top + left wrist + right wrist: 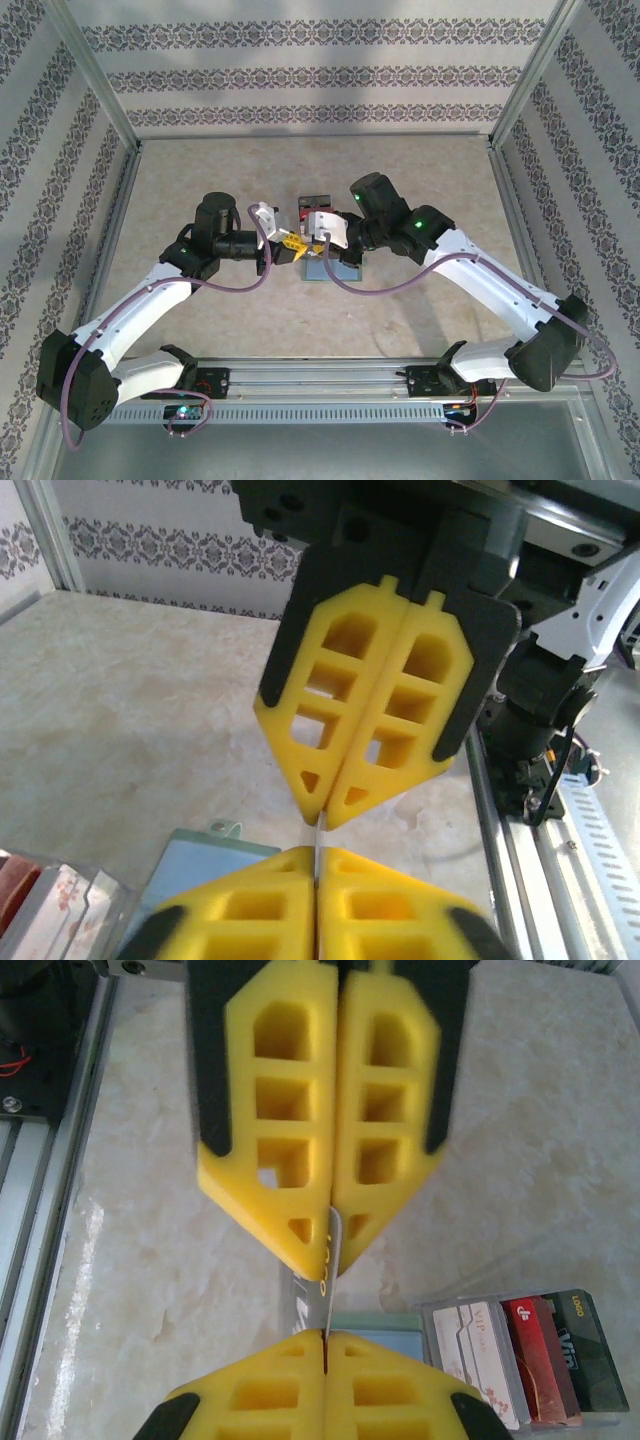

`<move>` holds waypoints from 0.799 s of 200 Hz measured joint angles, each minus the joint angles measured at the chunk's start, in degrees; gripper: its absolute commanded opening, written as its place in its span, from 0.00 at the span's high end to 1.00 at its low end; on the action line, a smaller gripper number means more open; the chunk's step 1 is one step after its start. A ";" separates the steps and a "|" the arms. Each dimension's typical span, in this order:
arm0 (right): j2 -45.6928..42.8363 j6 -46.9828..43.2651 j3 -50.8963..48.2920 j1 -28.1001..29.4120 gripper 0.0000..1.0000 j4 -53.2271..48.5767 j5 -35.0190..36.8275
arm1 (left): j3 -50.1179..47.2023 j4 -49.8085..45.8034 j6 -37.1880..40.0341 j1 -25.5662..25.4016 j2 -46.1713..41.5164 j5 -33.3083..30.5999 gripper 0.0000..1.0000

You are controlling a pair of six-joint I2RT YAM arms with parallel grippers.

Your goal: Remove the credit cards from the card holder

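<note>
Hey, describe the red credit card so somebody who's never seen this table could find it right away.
On the marble-patterned table, beside the right gripper, three cards sit overlapped in a clear card holder. The red card is the middle one, between a pale floral card marked VIP and a dark card.

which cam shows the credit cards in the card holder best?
Right wrist: three credit cards, pale floral, red and dark, fanned in the card holder pockets, print legible. Left wrist: a blurred corner of them, lower left. Top external: a tiny red-dark patch, no detail.
</note>
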 measured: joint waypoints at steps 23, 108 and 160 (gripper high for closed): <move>0.35 0.07 0.52 -0.02 0.84 -0.48 0.15 | -0.04 0.11 -0.07 0.00 0.02 -0.17 1.00; 1.70 0.46 0.55 -0.13 0.85 -0.57 -1.16 | -0.28 1.88 -0.28 -0.02 -0.28 -0.15 1.00; 1.86 0.37 0.55 -0.85 1.00 -0.42 -1.81 | -0.72 1.95 -0.13 -0.04 -0.96 -0.63 0.79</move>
